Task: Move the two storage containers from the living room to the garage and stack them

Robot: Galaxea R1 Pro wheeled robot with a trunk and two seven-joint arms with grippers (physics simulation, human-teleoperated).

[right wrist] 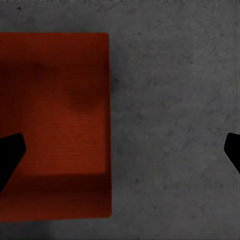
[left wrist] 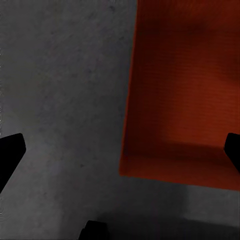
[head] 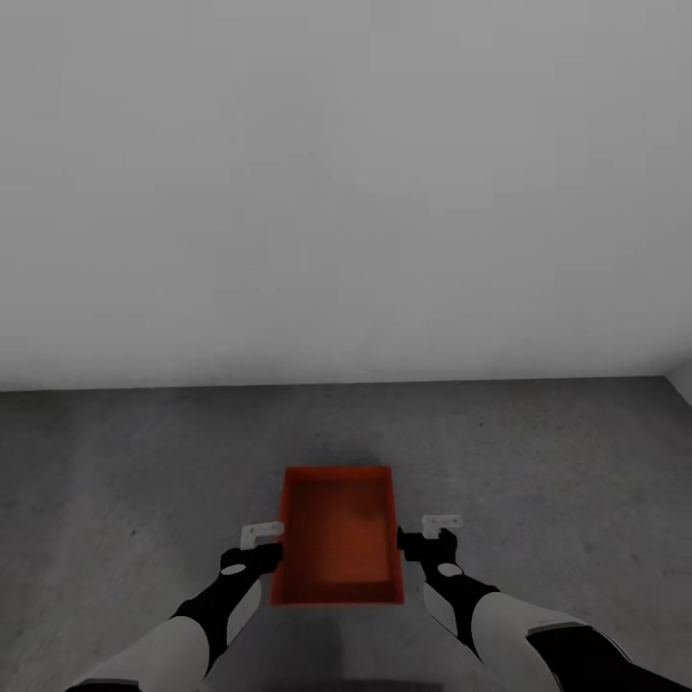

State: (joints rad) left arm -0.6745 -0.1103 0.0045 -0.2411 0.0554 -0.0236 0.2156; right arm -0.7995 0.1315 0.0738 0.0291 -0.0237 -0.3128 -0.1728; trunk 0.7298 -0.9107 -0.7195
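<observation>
Left gripper: sits just beside the left long wall of the storage container, roughly mid-length. In the left wrist view the two dark fingertips stand wide apart at opposite edges of the picture, so the jaws are fully spread. One tip is over bare floor, the other over the container's interior. Nothing clamped between them; whether a finger touches the wall I can't tell.

Container: one red-orange rectangular box, no lid, long axis pointing away from the robot, resting flat on the dark grey mottled floor. Interior is bare, just the red bottom and shaded inner walls. It sits between the two arms, near the pale grey wall but apart from it.

Right gripper: just beside the right long wall of the container, mirroring the left. The right wrist view shows fingertips wide apart at the picture's edges, jaws spread, holding nothing. One tip is over the container, the other over floor. Contact with the wall: can't tell.

Far right in the head view, the floor meets a second wall at a corner.
</observation>
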